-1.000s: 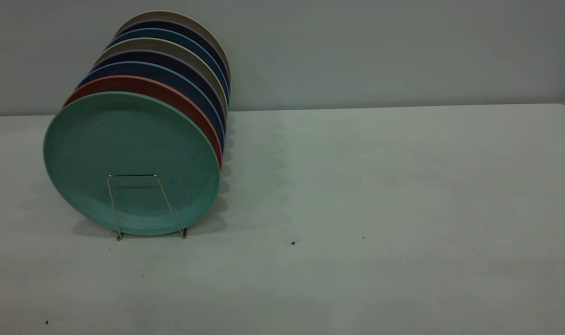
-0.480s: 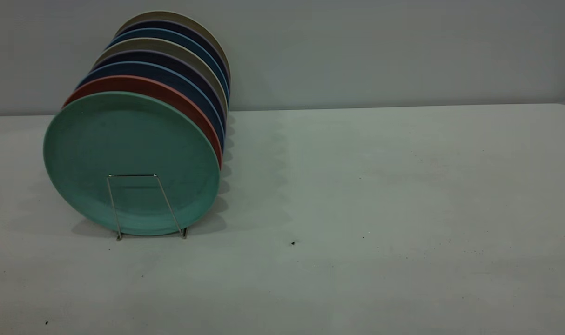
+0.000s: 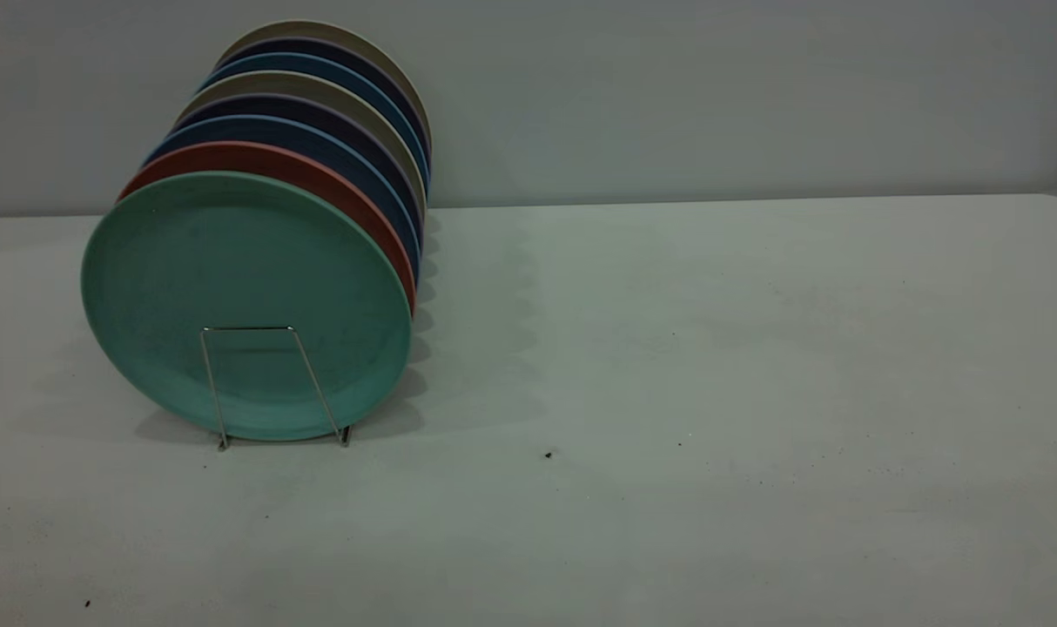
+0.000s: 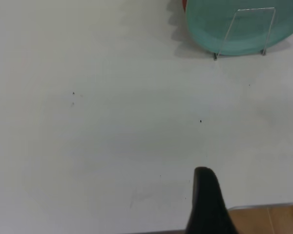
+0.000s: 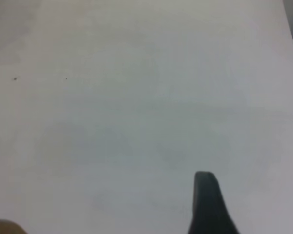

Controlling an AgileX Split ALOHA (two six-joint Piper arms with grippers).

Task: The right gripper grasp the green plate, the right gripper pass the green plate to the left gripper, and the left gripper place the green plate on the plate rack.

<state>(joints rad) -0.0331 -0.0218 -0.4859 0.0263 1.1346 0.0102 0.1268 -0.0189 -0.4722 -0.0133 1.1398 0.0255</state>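
Observation:
The green plate [image 3: 232, 279] stands upright in the front slot of the plate rack [image 3: 250, 328], at the table's left. It leans behind the rack's front wire loop. The left wrist view shows the plate's lower part [image 4: 210, 24] and the wire loop [image 4: 256, 9] far off. My left gripper [image 4: 207, 200] shows only as one dark part, over bare table near the table's edge, well away from the rack. My right gripper [image 5: 207, 202] shows only as one dark part over bare table. Neither gripper appears in the exterior view, and neither holds anything that I can see.
Behind the green plate stand a salmon-pink plate [image 3: 319, 178], then several blue, dark and beige plates [image 3: 337, 131] in the same rack. The white table [image 3: 711, 348] stretches to the right. Its edge [image 4: 268, 207] shows in the left wrist view.

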